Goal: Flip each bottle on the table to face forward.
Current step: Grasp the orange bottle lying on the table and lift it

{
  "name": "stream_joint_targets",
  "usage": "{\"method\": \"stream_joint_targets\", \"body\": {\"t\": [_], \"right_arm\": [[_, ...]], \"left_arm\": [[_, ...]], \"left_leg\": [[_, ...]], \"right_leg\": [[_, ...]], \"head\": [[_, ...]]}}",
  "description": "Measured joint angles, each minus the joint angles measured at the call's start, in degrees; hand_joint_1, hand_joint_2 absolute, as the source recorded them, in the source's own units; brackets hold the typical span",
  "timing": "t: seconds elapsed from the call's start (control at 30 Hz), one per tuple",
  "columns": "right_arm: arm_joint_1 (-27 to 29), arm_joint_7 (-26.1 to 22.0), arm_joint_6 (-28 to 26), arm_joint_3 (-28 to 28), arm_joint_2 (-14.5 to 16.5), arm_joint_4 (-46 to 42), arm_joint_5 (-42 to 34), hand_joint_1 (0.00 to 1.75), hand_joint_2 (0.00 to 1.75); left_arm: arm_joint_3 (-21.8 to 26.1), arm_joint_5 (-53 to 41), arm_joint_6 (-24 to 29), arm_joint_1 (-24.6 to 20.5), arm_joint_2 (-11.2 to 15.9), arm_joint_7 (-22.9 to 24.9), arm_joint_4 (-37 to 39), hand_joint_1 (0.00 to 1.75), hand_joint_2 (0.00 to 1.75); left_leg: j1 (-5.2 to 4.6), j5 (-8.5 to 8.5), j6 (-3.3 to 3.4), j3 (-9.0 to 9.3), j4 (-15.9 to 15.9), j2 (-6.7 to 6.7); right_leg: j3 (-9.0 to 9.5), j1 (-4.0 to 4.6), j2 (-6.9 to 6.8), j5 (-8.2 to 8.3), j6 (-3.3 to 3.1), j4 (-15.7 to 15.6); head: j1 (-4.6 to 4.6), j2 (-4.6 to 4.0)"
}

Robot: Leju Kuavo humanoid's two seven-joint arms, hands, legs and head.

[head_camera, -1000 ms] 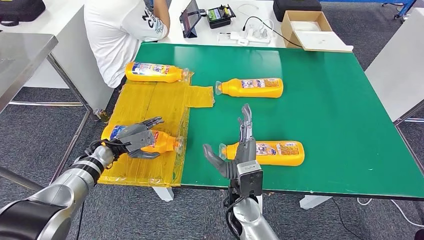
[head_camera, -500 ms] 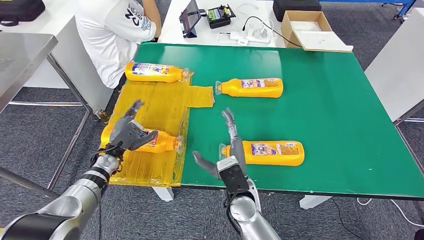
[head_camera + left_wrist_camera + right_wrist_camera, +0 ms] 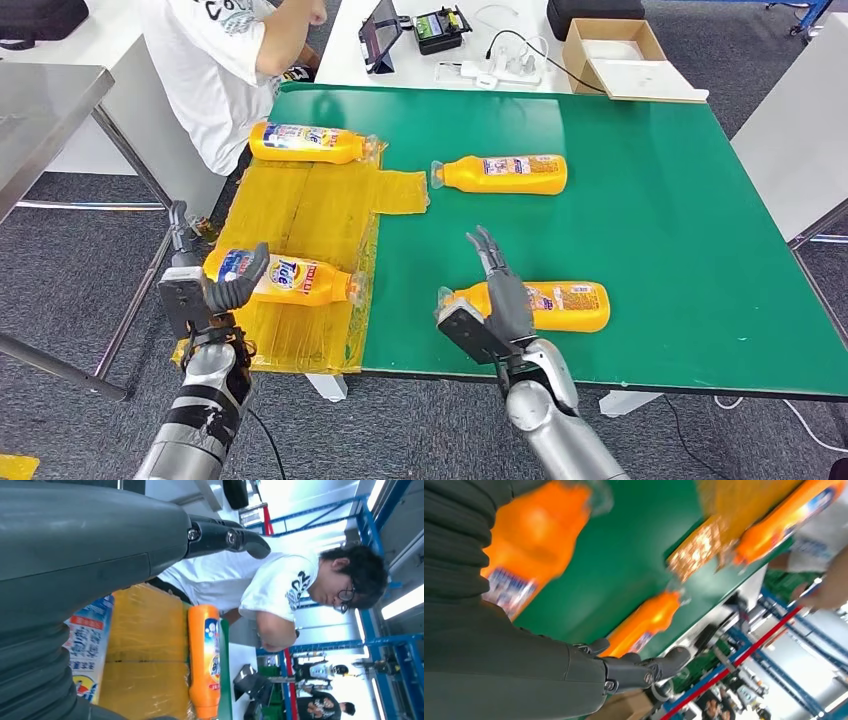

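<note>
Several orange bottles lie on their sides. One [image 3: 290,279] lies near me on the yellow mat [image 3: 300,210], blue and white label up. My left hand [image 3: 207,290] stands open at its base end, thumb clear of the bottle; the left wrist view shows that label [image 3: 87,655] beside the hand [image 3: 75,555]. Another bottle [image 3: 555,305] lies on the green table [image 3: 660,220] near the front edge. My right hand [image 3: 498,298] is over its neck end, fingers stretched out, gripping nothing. A third bottle [image 3: 505,173] lies mid-table and a fourth [image 3: 308,143] at the mat's far end.
A person in a white shirt [image 3: 215,70] sits at the table's far left corner, close to the far bottle. Behind the green table stand a cardboard box [image 3: 625,60], cables and a charger [image 3: 440,30]. A metal table [image 3: 40,110] is at my left.
My left hand rose above the near-left bottle and drew back to its base end. My right hand turned and came down over the near-right bottle's neck. The person leaned away.
</note>
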Motion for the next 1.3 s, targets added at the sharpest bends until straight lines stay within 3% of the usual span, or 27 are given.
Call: {"method": "stream_joint_targets", "body": {"t": [0.23, 0.7, 1.03, 1.3], "right_arm": [[-0.9, 3.5, 5.3, -1.8, -5.0, -1.8, 2.5, 0.0, 1.75], [-5.0, 5.6, 18.6, -1.0, -13.2, 4.1, 2.1, 0.0, 1.75], [-7.9, 7.1, 23.4, 2.2, -19.4, 7.7, 0.6, 0.0, 1.75], [-8.6, 7.4, 24.0, 3.2, -21.5, 8.0, 0.3, 0.0, 1.75]], "left_arm": [[0.0, -0.3, -0.9, 3.3, -0.5, 0.0, -5.6, 0.0, 1.75], [-0.2, -2.5, -2.9, 3.9, -0.5, 0.0, -5.1, 0.0, 1.75], [-0.3, -2.1, -3.2, 3.9, -0.6, 0.0, -3.0, 0.0, 1.75], [-0.5, -2.1, -3.2, 3.9, -0.7, 0.0, -2.1, 0.0, 1.75]], "left_leg": [[0.0, 0.01, 0.0, 0.0, 0.0, -0.01], [0.0, 0.0, 0.01, -0.03, 0.0, -0.02], [-0.01, 0.0, 0.01, -0.03, 0.0, -0.03], [0.0, 0.0, 0.01, -0.02, 0.0, -0.01]], "right_leg": [[0.0, 0.0, 0.0, 0.01, 0.0, 0.0], [-0.01, 0.0, -0.01, 0.02, 0.01, 0.0], [0.0, -0.01, -0.02, 0.02, 0.01, 0.0], [0.0, 0.0, -0.01, 0.02, 0.02, 0.0]], "head": [[-0.02, 0.0], [-0.03, 0.0], [-0.03, 0.0], [-0.03, 0.0]]}}
